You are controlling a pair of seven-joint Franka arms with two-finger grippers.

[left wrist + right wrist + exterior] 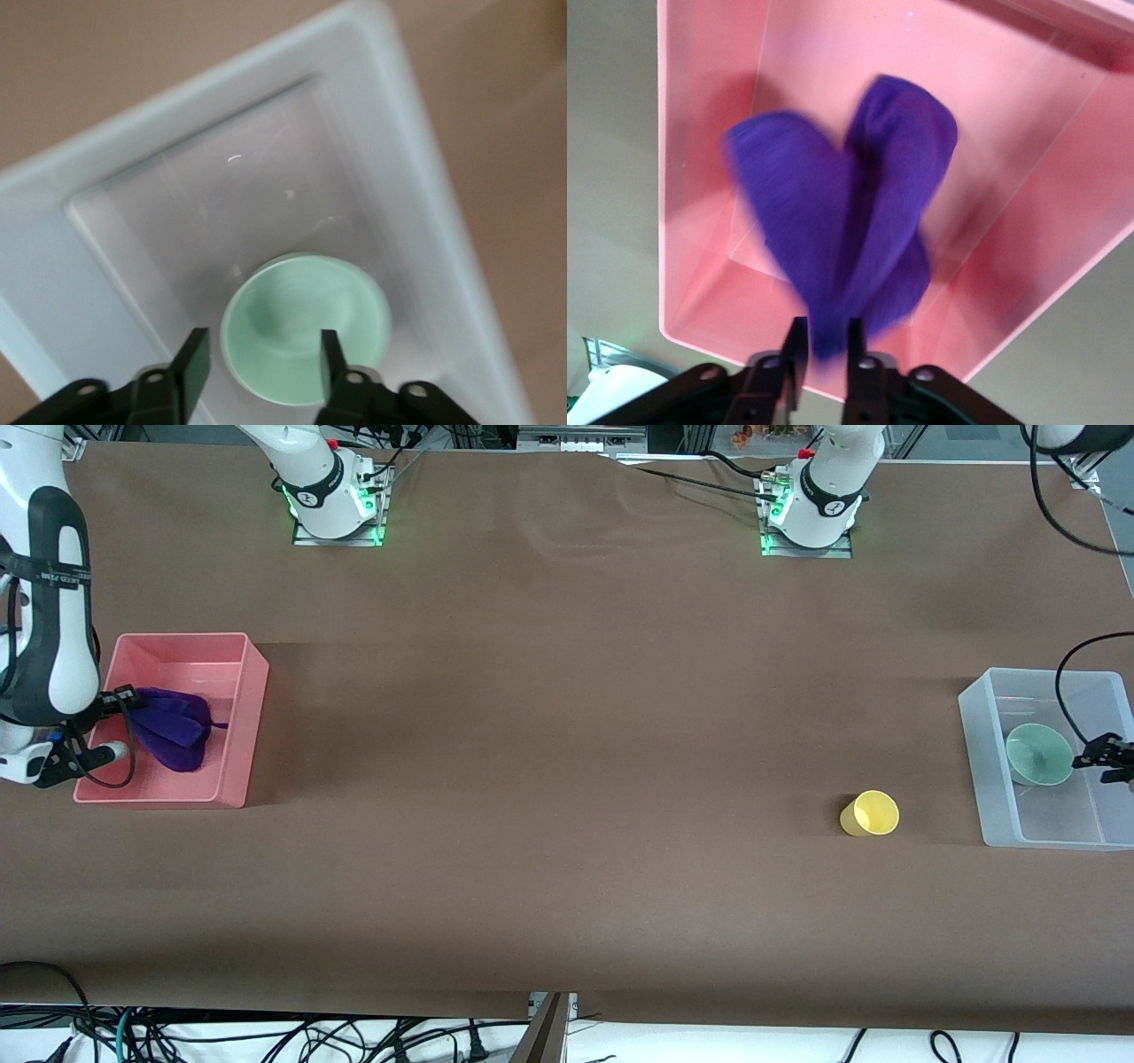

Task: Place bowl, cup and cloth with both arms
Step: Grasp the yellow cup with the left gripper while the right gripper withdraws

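Observation:
My right gripper is letting go of the purple cloth (175, 729) over the pink bin (232, 726). In the right wrist view the gripper (825, 347) is opening at the top of the cloth (842, 212), with the bin (709, 71) below. The mint-green bowl (1038, 754) sits in the clear bin (983, 753) at the left arm's end of the table. My left gripper (1101, 760) is open above it; in the left wrist view the gripper (261, 359) is over the bowl (306, 323), not touching. The yellow cup (870, 813) stands upright on the table beside the clear bin.
The table is covered with a brown cloth (549, 779). The pink bin stands at the right arm's end, the clear bin (416, 168) at the left arm's end. Black cables hang from both wrists.

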